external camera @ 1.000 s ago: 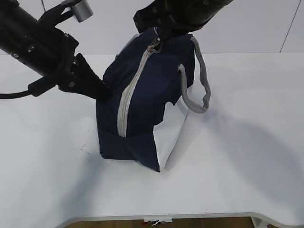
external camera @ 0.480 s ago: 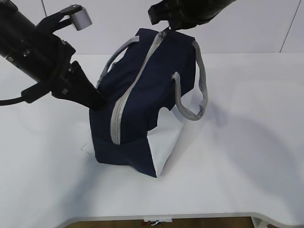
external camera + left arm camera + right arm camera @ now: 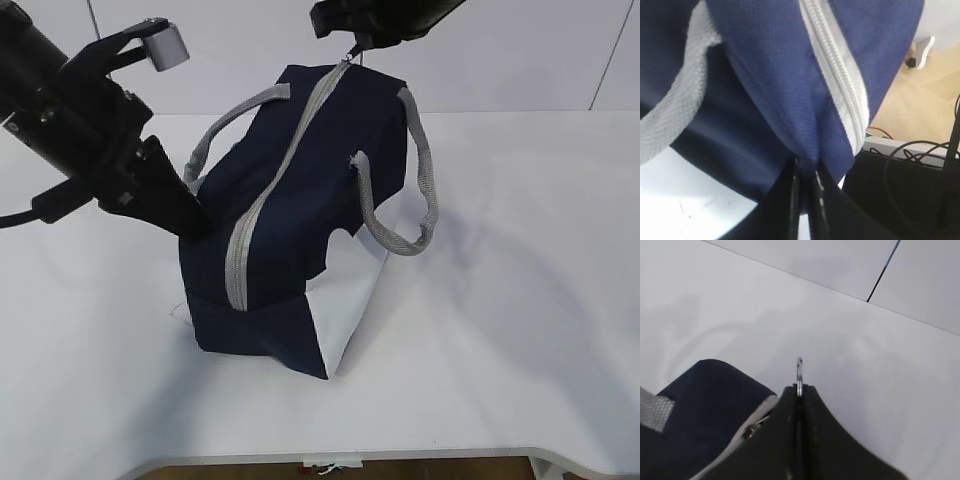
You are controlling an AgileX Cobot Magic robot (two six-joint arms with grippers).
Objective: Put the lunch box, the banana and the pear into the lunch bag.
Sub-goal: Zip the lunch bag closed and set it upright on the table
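**Asker:** Where is the lunch bag, and what does it look like?

**Describer:** The lunch bag [image 3: 300, 215] stands on the white table [image 3: 520, 300], left of the middle in the exterior view. It is boxy, navy-blue fabric, with a white side panel [image 3: 345, 310] facing the camera. A grey zipper [image 3: 265, 200] runs along its top ridge and down the near end, and it is closed along all of the length that shows. Two grey woven handles [image 3: 400, 190] loop out, one on each side. The bag leans, its top end raised toward the back.

**Asker:** What is the right gripper doing?

**Describer:** The right gripper [image 3: 352, 38] is directly above the bag's top end. In the right wrist view its fingers [image 3: 790, 440] are pressed together on a thin metal ring pull [image 3: 799, 372], whose edge pokes out above the fingertips.

**Asker:** And the left?

**Describer:** The left gripper [image 3: 190, 222] meets the bag's left side, about halfway up. In the left wrist view its fingers [image 3: 790, 200] are clamped together on a fold of the navy fabric, just beside the zipper.

**Asker:** The lunch box, banana and pear?

**Describer:** None of the views shows them.
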